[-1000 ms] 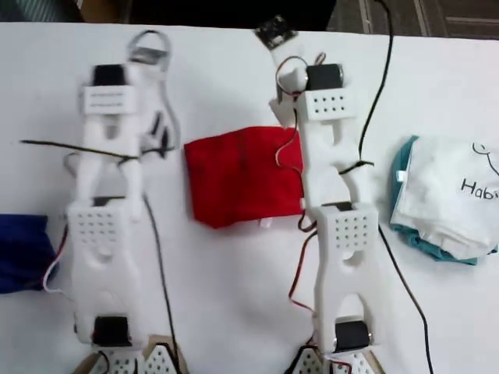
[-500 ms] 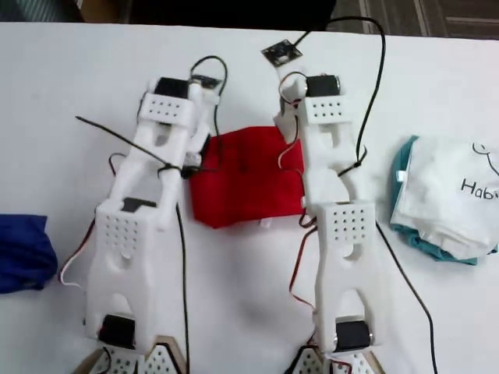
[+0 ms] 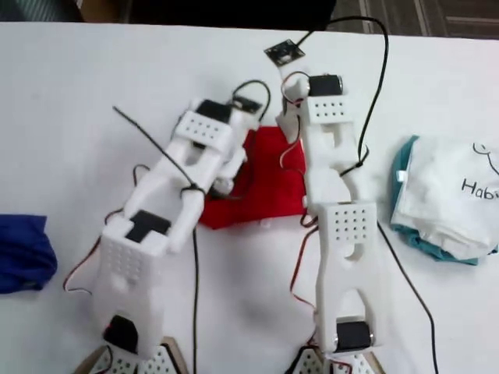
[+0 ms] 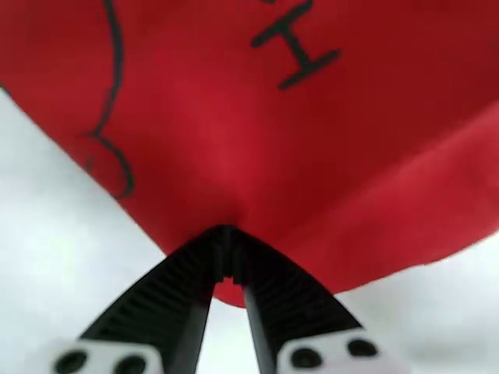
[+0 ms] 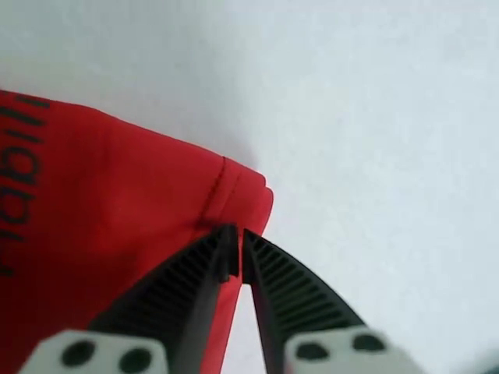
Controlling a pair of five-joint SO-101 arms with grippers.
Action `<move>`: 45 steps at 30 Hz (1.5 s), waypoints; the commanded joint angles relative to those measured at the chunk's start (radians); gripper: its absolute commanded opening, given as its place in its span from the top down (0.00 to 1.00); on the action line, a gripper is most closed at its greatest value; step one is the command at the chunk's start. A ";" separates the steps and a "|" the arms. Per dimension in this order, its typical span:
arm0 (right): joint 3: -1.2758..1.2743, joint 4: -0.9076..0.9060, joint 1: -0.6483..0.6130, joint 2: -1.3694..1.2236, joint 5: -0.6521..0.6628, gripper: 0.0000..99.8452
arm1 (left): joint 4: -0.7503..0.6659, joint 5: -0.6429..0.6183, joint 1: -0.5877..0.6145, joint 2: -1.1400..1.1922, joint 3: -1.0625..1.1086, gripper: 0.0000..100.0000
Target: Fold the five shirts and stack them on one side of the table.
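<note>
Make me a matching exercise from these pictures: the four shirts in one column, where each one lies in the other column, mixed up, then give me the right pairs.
Shirts
1 red shirt
2 blue shirt
3 white shirt
4 teal shirt

Places
A beneath another shirt, on the right side of the table
B in the middle of the table
C alone at the table's left edge
D on top of the right-hand pile

Pairs: 1-B, 2-C, 3-D, 4-A

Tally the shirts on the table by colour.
red shirt: 1
blue shirt: 1
white shirt: 1
teal shirt: 1
Total: 4
</note>
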State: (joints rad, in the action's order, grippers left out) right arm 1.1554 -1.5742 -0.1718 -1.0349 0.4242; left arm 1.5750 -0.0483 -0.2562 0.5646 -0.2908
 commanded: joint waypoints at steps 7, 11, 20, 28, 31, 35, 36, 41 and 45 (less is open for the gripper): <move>0.026 0.065 0.007 -0.108 -0.008 0.98 | -0.097 -0.020 -0.005 -0.080 0.137 0.97; 0.026 0.110 0.007 -0.131 -0.009 0.98 | -0.130 -0.071 -0.006 -0.078 0.177 0.97; 0.026 0.148 0.010 -0.131 -0.008 0.98 | -0.141 -0.091 -0.003 -0.077 0.220 0.97; 0.029 0.145 0.018 -0.130 -0.006 0.98 | -0.176 -0.087 -0.003 -0.098 0.263 0.97; 0.100 0.127 0.042 -0.114 -0.006 0.98 | -0.118 -0.086 -0.003 -0.146 0.193 0.97; 0.233 0.058 0.045 -0.071 -0.006 0.98 | -0.028 -0.086 -0.002 -0.247 0.068 0.97; 0.265 0.041 0.045 -0.059 -0.005 0.98 | -0.006 -0.086 0.006 -0.272 0.038 0.97; 0.333 0.015 0.028 -0.028 0.000 0.89 | 0.037 -0.071 0.110 -0.351 -0.042 0.97; 0.324 0.012 -0.021 -0.036 0.005 0.73 | 0.038 -0.009 0.276 -0.356 -0.047 0.97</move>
State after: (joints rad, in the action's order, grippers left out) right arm 1.4454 -1.5543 -0.1473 -1.1607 0.4242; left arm 1.6026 -0.0898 -0.0997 0.2731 -0.2954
